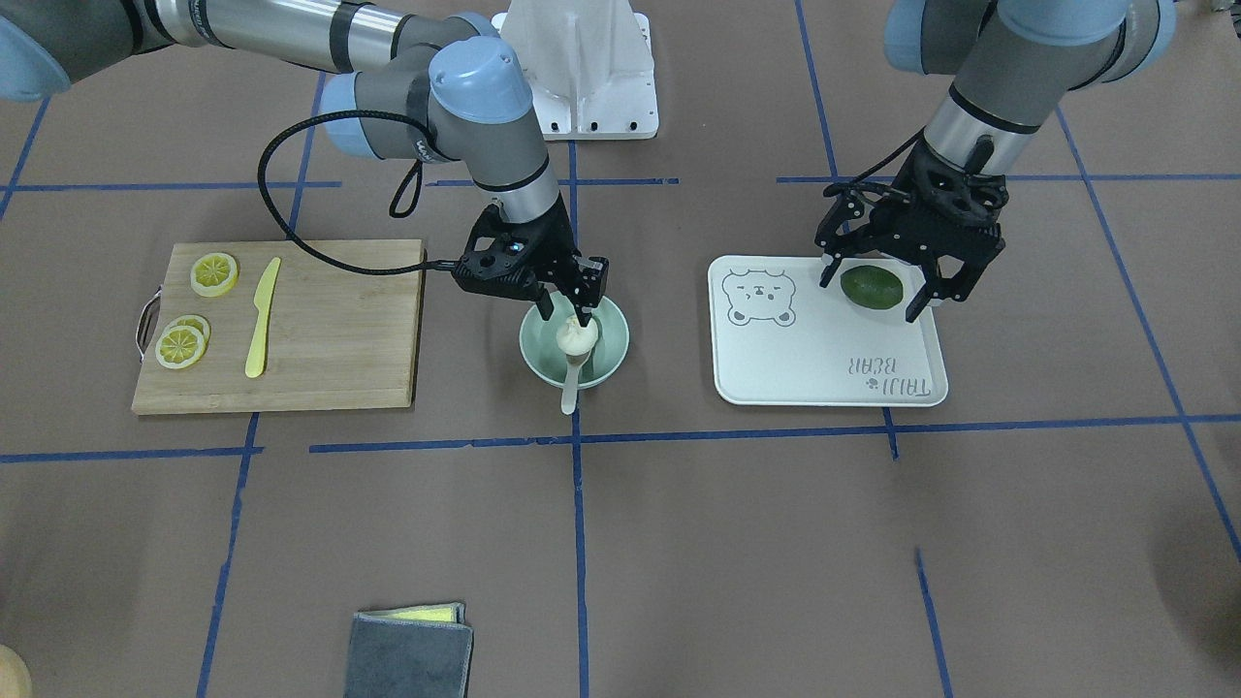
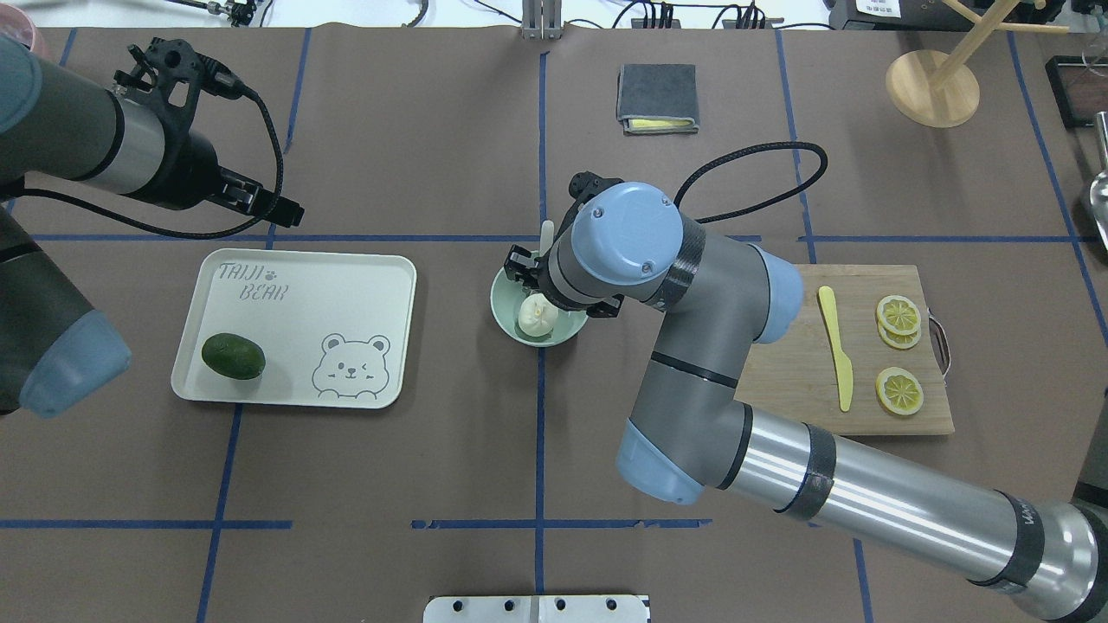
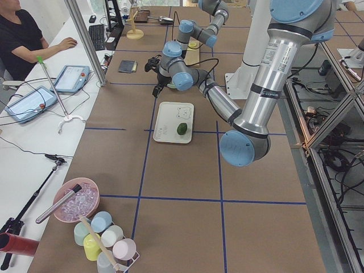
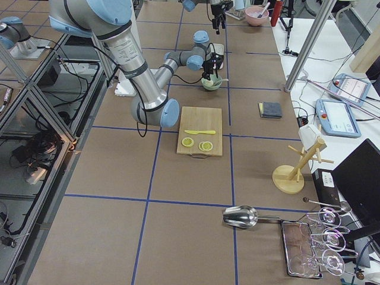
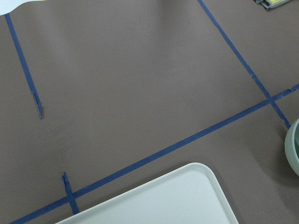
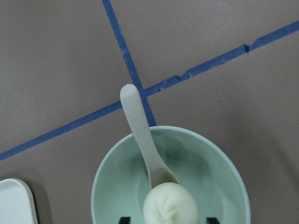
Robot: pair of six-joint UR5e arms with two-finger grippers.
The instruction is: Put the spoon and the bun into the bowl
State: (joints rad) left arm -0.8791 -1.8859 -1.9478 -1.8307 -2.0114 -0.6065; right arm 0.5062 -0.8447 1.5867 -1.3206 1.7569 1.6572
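Bun [image 6: 170, 205] and spoon [image 6: 140, 130] are lodged in bowl [image 6: 219, 177], right gripper [image 1: 565, 311] held spread astride bun; the overhanging spoon may be levered out if clipped on withdrawal.

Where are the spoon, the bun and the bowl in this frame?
spoon [image 6: 141, 135], right wrist view, middle of its handle.
bun [image 6: 170, 204], right wrist view, its pleated top.
bowl [image 6: 212, 165], right wrist view, bare inner wall beside the bun.

Green fruit [image 1: 872, 288] on tray [image 1: 824, 364]; knife [image 1: 262, 317] on board [image 1: 339, 330].
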